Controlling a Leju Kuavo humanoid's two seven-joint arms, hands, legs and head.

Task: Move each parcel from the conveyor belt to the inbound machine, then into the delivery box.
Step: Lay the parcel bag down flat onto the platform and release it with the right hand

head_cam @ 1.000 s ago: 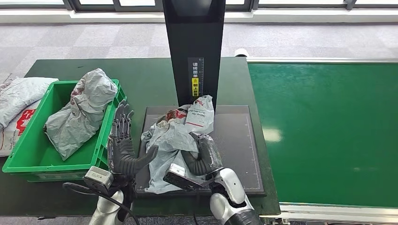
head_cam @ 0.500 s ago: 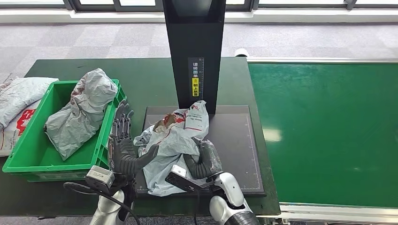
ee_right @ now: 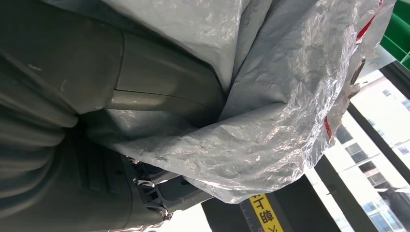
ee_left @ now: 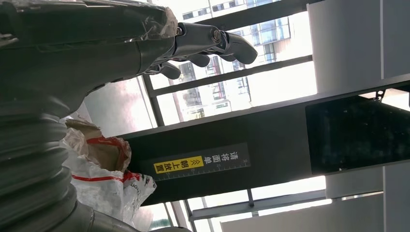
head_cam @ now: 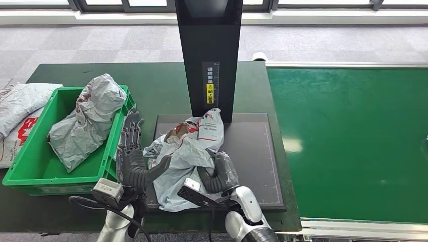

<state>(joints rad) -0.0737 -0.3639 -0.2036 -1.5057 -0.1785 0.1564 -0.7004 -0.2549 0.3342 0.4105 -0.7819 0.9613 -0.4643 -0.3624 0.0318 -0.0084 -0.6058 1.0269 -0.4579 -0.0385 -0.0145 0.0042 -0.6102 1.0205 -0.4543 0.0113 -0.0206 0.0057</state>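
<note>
Two hands in play over the dark green worktop (head_cam: 151,80). Right hand (head_cam: 218,171) is clamped on a crumpled grey parcel (head_cam: 184,148); in the right wrist view the grey film (ee_right: 270,121) drapes right over the thumb and fingers. The parcel lies on the inbound machine's dark scan plate (head_cam: 252,161), toward the plate's 9 o'clock side, and its lower edge spills just past the plate's front left edge. Red-and-white print shows on its top end, near the foot of the machine's black column (head_cam: 208,55), which rises at the plate's 12 o'clock and carries a yellow label (head_cam: 210,93).

Left hand (head_cam: 132,154) is upright at 9 o'clock of the parcel, fingers (head_cam: 130,128) apart and pointing up, palm facing the parcel. Thumb sits just beside the film; cannot tell if it touches. It holds nothing. Left wrist view shows the fingertips (ee_left: 232,43) spread against the windows.

Green delivery box (head_cam: 35,166) sits at 9 o'clock of the left hand, one grey parcel in the box (head_cam: 88,126) already leaning over its rim. More grey bags (head_cam: 20,108) lie beyond the box at its 9 o'clock. Green conveyor belt (head_cam: 353,141) runs at 3 o'clock of the plate.
</note>
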